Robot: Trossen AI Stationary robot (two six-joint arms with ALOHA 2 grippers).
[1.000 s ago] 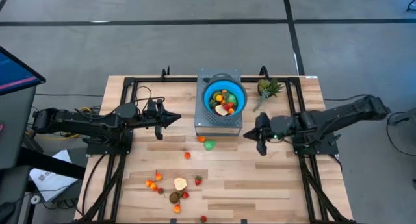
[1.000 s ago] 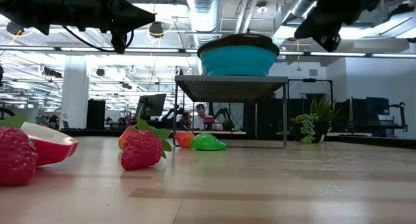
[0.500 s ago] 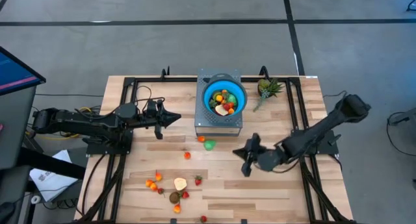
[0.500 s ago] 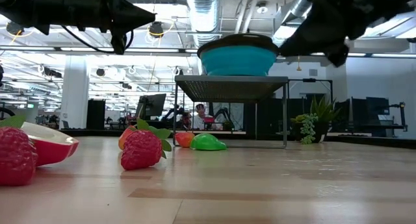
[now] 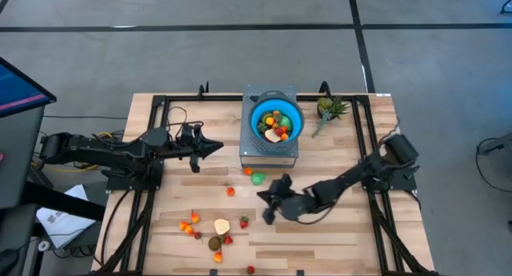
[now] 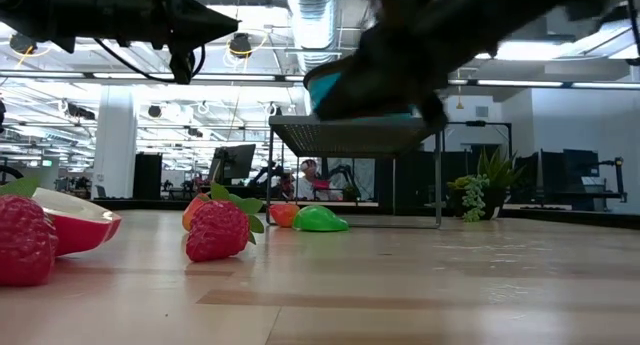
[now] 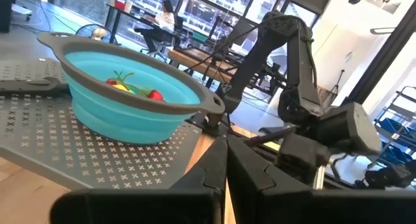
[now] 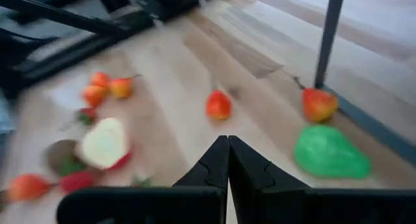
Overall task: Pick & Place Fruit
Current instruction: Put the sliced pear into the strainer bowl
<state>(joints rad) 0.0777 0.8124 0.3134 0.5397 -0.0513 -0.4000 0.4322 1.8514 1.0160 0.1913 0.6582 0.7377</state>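
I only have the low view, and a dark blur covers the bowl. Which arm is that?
Observer: The right arm. The right gripper hangs over the table's middle, in front of the stand, shut and empty.
Operator: What does its wrist camera show?
Observer: A green fruit lying on the table beside an orange-red fruit.
Operator: Anything in the bowl?
Observer: Yes, the blue bowl holds several fruits.

Worktop (image 5: 336, 240): pale wood planks, matt, visible grain. Stand (image 7: 97, 160) under bowl: grey metal sheet, perforated with small crosses, dull. Blue bowl (image 7: 123, 110): smooth soft-looking plastic, grey rim, slight sheen. Fruit (image 6: 215, 230): moulded plastic; strawberry pitted, green piece (image 8: 330, 152) glossy. Frame rails (image 5: 152, 204) along worktop edges: black metal, matt.
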